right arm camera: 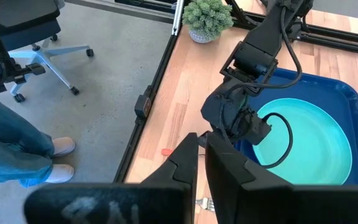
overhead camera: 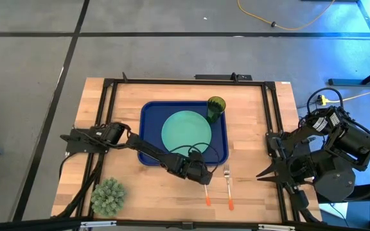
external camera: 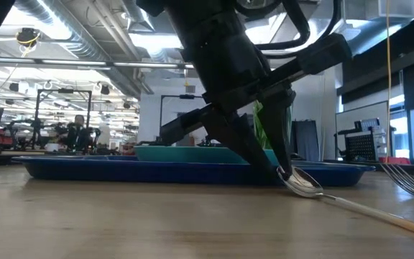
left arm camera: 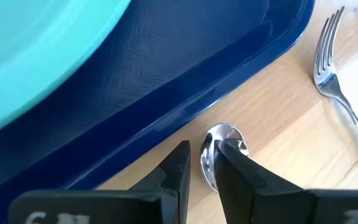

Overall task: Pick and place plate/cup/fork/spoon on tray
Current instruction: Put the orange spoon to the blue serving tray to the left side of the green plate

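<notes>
No brand or label can be read anywhere; the only marks are pale, cut-off characters on both wrist housings, too partial to make out. The left claw [overhead camera: 204, 178] reaches down at the near edge of the tray [overhead camera: 150, 112] and is still part open around the spoon [left arm camera: 219, 142], its two fingers about to close on the bowl's edge just beside the blue rim; in the low view the bowl touches the worktop [overhead camera: 153, 192] and the orange handle runs off the picture. From above, the arm hides the spoon's bowl, so only the handle shows. The fork [overhead camera: 228, 187] lies on the worktop just beside the spoon, its tines toward the tray. The plate [overhead camera: 186, 133] sits inside the tray, and the cup [overhead camera: 215, 108] stands upright in the tray's far right corner, touching or nearly touching the plate's edge. The right claw [right arm camera: 201, 149] waits at the worktop's right side with its fingers nearly together and nothing between them. A spiky plant [overhead camera: 108, 196] sits at the near left corner. A person's legs show, cut off, beside an office chair.
</notes>
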`<state>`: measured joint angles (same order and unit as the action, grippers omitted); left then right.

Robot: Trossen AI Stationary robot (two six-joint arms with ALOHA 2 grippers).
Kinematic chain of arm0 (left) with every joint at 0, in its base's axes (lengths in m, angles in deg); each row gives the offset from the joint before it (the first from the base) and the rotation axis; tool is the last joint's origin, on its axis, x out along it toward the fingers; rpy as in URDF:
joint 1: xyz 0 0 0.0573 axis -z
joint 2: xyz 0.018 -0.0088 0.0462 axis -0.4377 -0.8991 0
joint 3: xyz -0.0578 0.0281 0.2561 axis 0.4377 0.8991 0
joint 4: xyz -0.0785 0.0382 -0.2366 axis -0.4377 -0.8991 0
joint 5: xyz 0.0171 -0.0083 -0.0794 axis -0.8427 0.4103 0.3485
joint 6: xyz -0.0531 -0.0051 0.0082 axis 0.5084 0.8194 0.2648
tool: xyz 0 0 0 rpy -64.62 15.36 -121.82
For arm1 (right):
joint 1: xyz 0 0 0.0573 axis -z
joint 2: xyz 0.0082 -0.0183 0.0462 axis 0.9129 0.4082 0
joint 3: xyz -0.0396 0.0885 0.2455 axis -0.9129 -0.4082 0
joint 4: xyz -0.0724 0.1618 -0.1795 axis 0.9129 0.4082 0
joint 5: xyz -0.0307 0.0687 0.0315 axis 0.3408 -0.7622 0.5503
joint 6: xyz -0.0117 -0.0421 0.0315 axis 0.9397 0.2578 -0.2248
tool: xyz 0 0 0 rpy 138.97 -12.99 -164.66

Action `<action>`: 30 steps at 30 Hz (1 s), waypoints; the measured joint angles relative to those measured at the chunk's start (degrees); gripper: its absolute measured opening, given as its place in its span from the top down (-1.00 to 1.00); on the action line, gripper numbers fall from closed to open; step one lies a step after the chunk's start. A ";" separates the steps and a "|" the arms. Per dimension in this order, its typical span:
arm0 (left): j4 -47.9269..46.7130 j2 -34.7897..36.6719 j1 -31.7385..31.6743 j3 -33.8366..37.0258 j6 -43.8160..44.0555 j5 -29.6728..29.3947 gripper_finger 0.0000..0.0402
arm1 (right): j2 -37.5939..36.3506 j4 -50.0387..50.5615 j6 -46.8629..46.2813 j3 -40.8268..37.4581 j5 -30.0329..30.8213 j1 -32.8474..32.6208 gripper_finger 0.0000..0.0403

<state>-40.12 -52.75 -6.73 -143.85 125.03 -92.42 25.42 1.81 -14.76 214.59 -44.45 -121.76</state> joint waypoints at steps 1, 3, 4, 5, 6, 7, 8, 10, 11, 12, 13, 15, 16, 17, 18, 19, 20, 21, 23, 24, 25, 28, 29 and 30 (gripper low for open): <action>0.03 0.00 -0.03 0.00 -0.65 -0.09 0.69 | 0.00 0.00 0.02 0.00 0.00 0.00 0.83; 0.15 0.00 -0.14 0.00 -1.08 -0.03 0.69 | 0.00 0.00 0.02 0.00 0.00 0.01 0.83; 0.13 0.00 -0.20 0.00 -1.08 0.22 0.69 | 0.00 0.00 0.02 0.00 0.00 0.00 0.83; 0.13 0.00 -0.25 0.00 -1.07 0.50 0.69 | 0.00 0.00 0.02 0.00 0.01 0.00 0.83; 0.13 0.00 -0.33 0.00 -1.05 0.62 0.69 | 0.00 0.00 0.04 0.00 0.02 0.00 0.83; 0.13 0.00 -0.38 0.00 -1.08 0.82 0.69 | 0.00 0.00 0.04 0.00 0.02 -0.01 0.83; 0.13 0.00 -0.38 0.00 -1.08 0.93 0.69 | 0.00 0.00 0.04 0.00 0.02 -0.01 0.83; 0.11 0.00 -0.48 0.00 -1.08 0.99 0.70 | 0.00 0.00 0.04 0.00 0.02 0.00 0.83; 0.11 0.00 -0.50 0.00 -1.08 1.05 0.71 | 0.00 0.00 0.04 0.00 0.02 0.00 0.83; 0.09 0.00 -0.52 0.00 -1.11 1.22 0.72 | 0.00 0.00 0.04 0.00 0.02 -0.01 0.83; 0.05 0.00 -0.59 0.00 -1.11 1.47 0.74 | 0.00 0.00 0.07 0.00 0.02 -0.01 0.83; 0.04 0.00 -0.64 0.00 -1.10 1.93 0.80 | 0.00 0.00 0.05 0.00 0.02 -0.01 0.83; 0.04 0.00 -0.64 0.00 -1.10 1.91 0.83 | 0.00 0.00 0.07 0.00 0.02 -0.01 0.83; 0.04 0.00 -0.64 0.00 -1.12 1.91 0.87 | 0.00 0.00 0.07 0.00 0.02 0.00 0.83; 0.04 0.00 -0.64 0.00 -1.12 1.87 0.91 | 0.00 0.00 0.07 0.00 0.02 0.00 0.83; 0.16 0.00 -0.64 -0.02 -1.10 1.71 0.95 | 0.00 0.00 0.07 0.00 0.02 0.00 0.83; 0.31 0.00 -0.64 -0.10 -1.10 1.63 0.97 | 0.01 0.00 0.07 0.00 0.02 0.00 0.83; 0.29 0.02 -0.64 -0.11 -1.11 1.65 0.98 | 0.01 0.00 0.07 0.00 0.02 0.00 0.83; 0.28 0.02 -0.64 -0.11 -1.56 1.70 0.98 | 0.00 0.00 0.07 0.00 0.04 0.01 0.83; 0.26 0.02 -0.64 -0.11 -2.16 1.77 0.98 | 0.01 0.00 0.07 0.00 0.02 0.00 0.83; 0.26 0.02 -0.64 -0.11 -2.41 1.84 0.98 | 0.02 0.00 0.07 0.00 0.02 0.01 0.83; 0.22 0.02 -0.64 -0.11 -2.56 1.89 0.99 | 0.01 0.00 0.07 0.00 0.04 0.01 0.83; 0.23 0.02 -0.64 -0.11 -2.56 1.94 0.99 | 0.00 0.00 0.07 0.00 0.04 -0.01 0.83; 0.24 0.02 -0.64 -0.11 -2.56 2.30 0.99 | 0.00 0.00 0.07 0.00 0.04 0.01 0.83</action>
<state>-39.88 -52.73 -7.37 -143.96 122.47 -90.13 25.42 1.81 -14.69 214.59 -44.41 -121.74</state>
